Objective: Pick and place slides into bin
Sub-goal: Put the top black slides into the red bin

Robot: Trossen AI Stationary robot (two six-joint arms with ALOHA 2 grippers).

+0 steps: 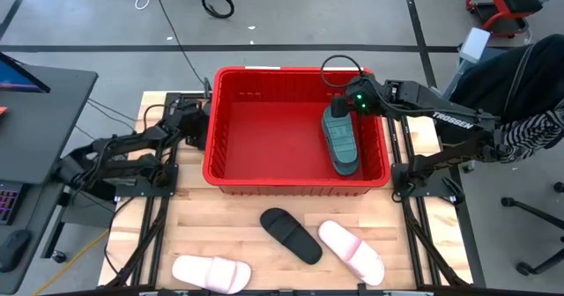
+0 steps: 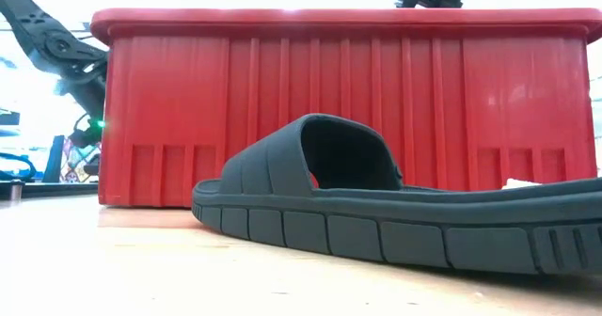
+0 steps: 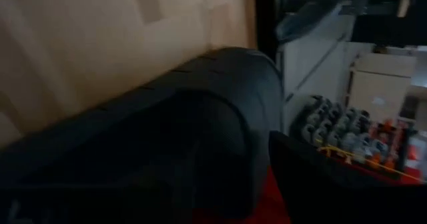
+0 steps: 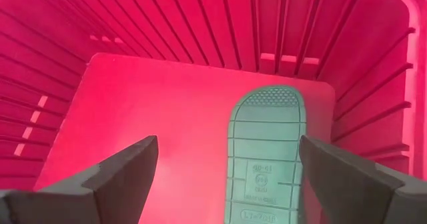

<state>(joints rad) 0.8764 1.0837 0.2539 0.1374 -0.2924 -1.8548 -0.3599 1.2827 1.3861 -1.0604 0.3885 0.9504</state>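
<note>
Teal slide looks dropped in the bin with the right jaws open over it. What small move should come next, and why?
Probably lift the right gripper straight up out of the bin. Its jaws are open, and the teal slide lies sole-up on the bin floor, apparently released. The black slide and two pink-white slides wait on the table.

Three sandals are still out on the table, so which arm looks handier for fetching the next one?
Probably the right. Its gripper hangs open over the red bin, nearer the black slide and the closest pink slide. The left gripper is tucked back beside the bin's far-left wall.
</note>
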